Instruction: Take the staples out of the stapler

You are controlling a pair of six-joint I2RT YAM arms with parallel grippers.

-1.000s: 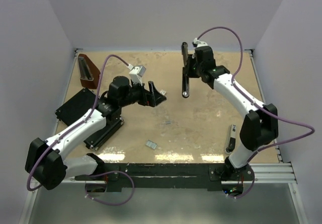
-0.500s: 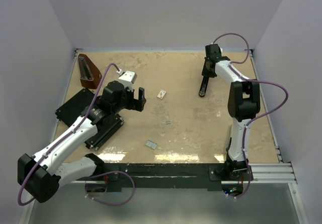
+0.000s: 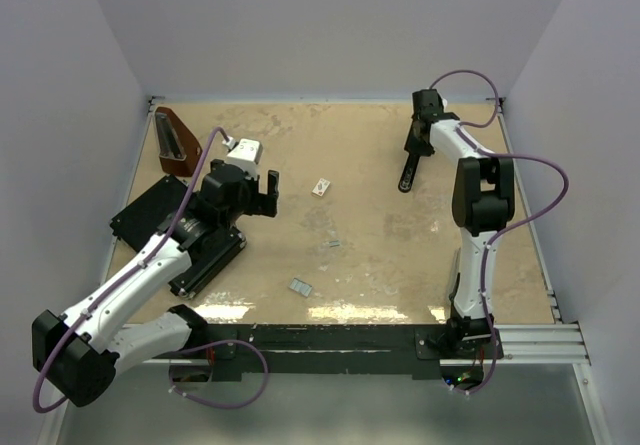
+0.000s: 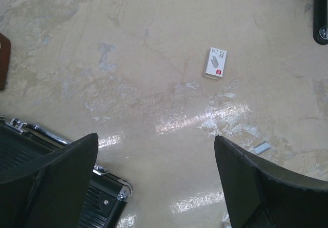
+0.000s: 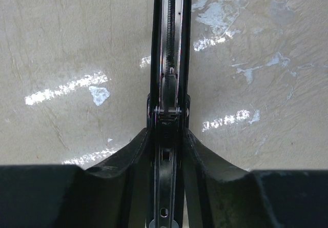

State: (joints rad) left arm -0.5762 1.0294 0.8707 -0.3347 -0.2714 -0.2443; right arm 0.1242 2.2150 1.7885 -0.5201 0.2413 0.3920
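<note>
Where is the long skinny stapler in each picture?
Top external: the stapler is at the far right, held by the right gripper.
Left wrist: only its black end peeks in at the top right corner.
Right wrist: it runs straight up the middle, pinched by that gripper.
Shared landmark: the little white box, left of the stapler in the top and left wrist views.

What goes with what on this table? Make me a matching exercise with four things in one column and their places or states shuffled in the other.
Things:
1. stapler
2. small white box
3. brown wedge
4. staples

Places or states:
A. in the far-left corner
B. clamped in the jaws of the right gripper
C. lying loose, nearest the arm bases
D. lying flat near the middle of the workspace

Pairs: 1-B, 2-D, 3-A, 4-C
</note>
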